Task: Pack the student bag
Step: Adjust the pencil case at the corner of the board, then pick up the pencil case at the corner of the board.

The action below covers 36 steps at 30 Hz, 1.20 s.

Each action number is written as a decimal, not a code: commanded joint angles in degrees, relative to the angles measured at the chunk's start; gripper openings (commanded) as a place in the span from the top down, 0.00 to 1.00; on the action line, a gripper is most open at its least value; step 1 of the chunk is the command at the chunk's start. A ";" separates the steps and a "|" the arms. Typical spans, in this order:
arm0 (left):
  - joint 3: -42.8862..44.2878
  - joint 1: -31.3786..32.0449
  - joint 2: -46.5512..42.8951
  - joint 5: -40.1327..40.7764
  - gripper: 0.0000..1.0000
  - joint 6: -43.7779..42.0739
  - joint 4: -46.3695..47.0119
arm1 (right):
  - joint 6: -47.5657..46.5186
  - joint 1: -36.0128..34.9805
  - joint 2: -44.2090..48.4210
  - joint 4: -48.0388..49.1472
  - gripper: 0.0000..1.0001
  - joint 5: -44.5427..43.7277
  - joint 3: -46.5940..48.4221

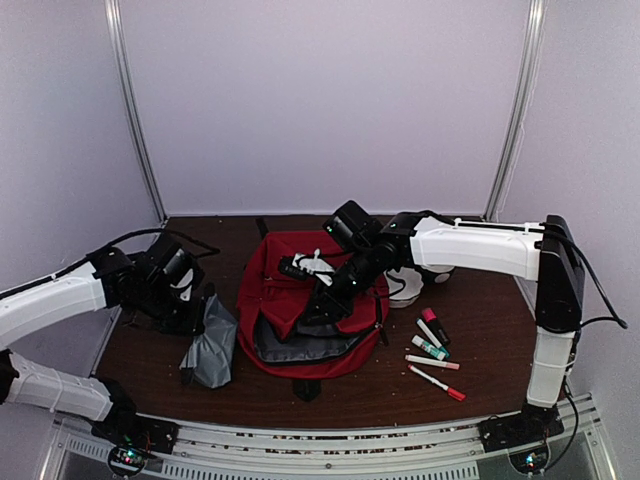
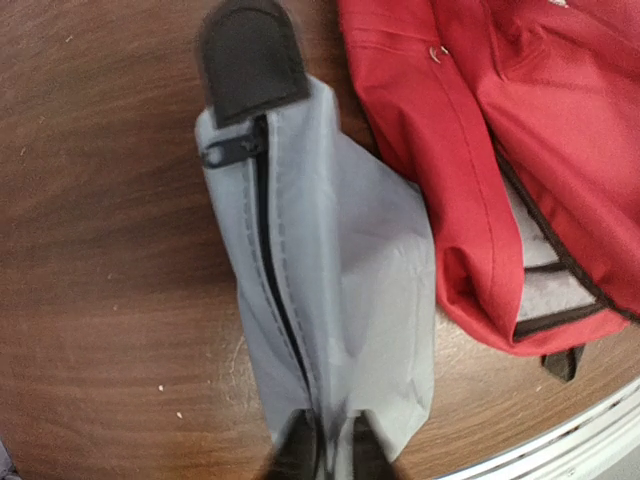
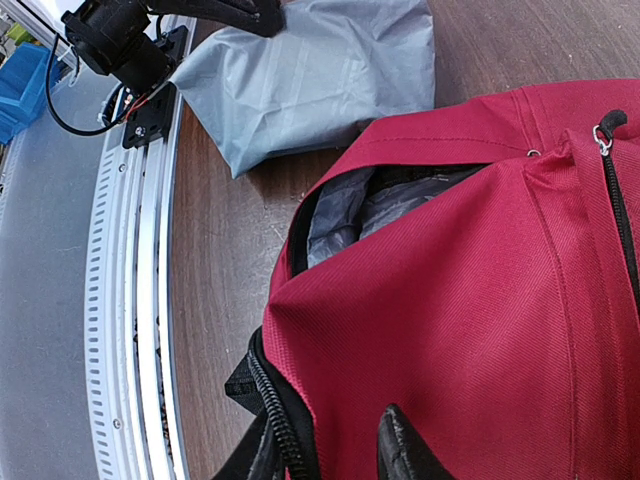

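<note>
Top external view: the red bag (image 1: 300, 300) lies in the middle of the brown table (image 1: 480, 310). Its open mouth is turned to the near edge, and grey lining shows inside. The bottom rim of the bag sits close to the metal rail (image 1: 330, 445) along that edge, with a thin strip of wood between them.

A grey pouch (image 1: 212, 345) lies just beside the bag on its left. The left gripper (image 2: 328, 445) is slightly open at the middle of the pouch's zipper edge. Its two black fingers are close together with the grey cloth between them. The pouch's zipper runs along the side away from the bag. Left of the pouch, plain wood shows out to the table's side edge.

The right gripper (image 3: 335, 440) is part open at the rim of the bag's mouth, at the black zipper edge. One black finger (image 3: 400, 450) lies on the red cloth. The other is mostly hidden behind the zipper. The mouth gapes a little beside it.

Some pens (image 1: 432, 348) lie on the right of the bag, near it but not touching. The one with a red end is closest to the near edge. Brown wood shows between the pens and the right arm's post.
</note>
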State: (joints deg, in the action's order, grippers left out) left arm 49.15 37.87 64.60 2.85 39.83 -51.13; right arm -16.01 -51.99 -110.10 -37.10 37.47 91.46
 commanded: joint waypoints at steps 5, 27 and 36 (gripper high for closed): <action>6.05 0.32 -2.86 5.84 0.39 3.47 -6.53 | 0.50 0.20 1.21 -0.23 0.69 0.54 1.18; -5.96 -11.59 2.19 -17.00 0.28 0.42 12.39 | 0.63 0.18 1.44 -0.25 0.79 1.12 0.98; -4.47 -11.63 8.21 -19.93 0.52 -0.31 13.86 | 0.54 0.20 1.25 -0.25 0.84 0.94 1.07</action>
State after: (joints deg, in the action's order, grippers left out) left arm 43.03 26.55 71.37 -14.81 40.71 -39.64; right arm -15.84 -51.99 -110.10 -37.12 37.80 91.46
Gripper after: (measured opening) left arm 0.540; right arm 0.169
